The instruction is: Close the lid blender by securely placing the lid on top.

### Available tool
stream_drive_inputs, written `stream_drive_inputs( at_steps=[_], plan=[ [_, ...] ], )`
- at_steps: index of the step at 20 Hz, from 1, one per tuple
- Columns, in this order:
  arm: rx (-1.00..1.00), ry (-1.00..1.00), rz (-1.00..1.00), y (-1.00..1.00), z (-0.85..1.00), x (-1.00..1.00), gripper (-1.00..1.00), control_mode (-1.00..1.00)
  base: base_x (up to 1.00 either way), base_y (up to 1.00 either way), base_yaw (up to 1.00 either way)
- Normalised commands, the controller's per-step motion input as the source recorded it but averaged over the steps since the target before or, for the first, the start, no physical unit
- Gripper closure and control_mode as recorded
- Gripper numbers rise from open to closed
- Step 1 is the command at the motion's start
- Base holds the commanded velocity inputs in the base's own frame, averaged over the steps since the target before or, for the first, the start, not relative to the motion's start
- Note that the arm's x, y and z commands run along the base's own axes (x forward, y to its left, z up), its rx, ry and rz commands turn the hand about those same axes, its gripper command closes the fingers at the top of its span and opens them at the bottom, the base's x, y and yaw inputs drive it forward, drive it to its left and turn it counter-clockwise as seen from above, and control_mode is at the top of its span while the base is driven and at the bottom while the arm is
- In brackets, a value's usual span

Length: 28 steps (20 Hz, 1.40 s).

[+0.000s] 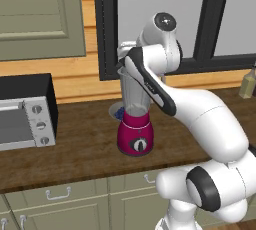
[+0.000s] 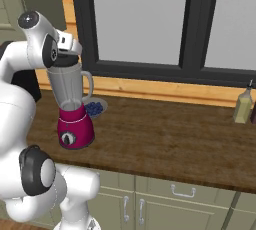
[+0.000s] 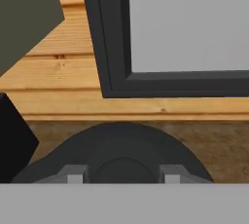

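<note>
Dark wooden counter under the window: the lid sits at the mouth of the blender, pinched at its raised centre by the gripper. I'd press straight down, level, before letting go, minding the plate just behind.

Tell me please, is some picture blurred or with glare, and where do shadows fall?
Left base view: sharp, evenly lit, only a faint soft shadow on the counter around the blender. Right base view: equally sharp, no glare on the window. Hand view: the lid looms large and dark, edges slightly soft, between the gripper fingertips.
</note>
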Motion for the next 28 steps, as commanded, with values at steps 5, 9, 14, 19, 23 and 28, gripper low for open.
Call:
stream_drive_inputs(
  at_steps=[5,9,14,19,23,28],
  plan=[
    [0.00,0.00,0.00,0.00,0.00,0.00,1.00,-1.00,0.00,0.00,0.00],
    [0.00,0.00,0.00,0.00,0.00,0.00,1.00,-1.00,0.00,0.00,0.00],
    [0.00,0.00,0.00,0.00,0.00,-0.01,1.00,-1.00,0.00,0.00,0.00],
    [0.00,0.00,0.00,0.00,0.00,-0.10,1.00,-1.00,0.00,0.00,0.00],
    [0.00,0.00,0.00,0.00,0.00,-0.12,1.00,-1.00,0.00,0.00,0.00],
    [0.00,0.00,0.00,0.00,0.00,-0.01,1.00,-1.00,0.00,0.00,0.00]
  ],
)
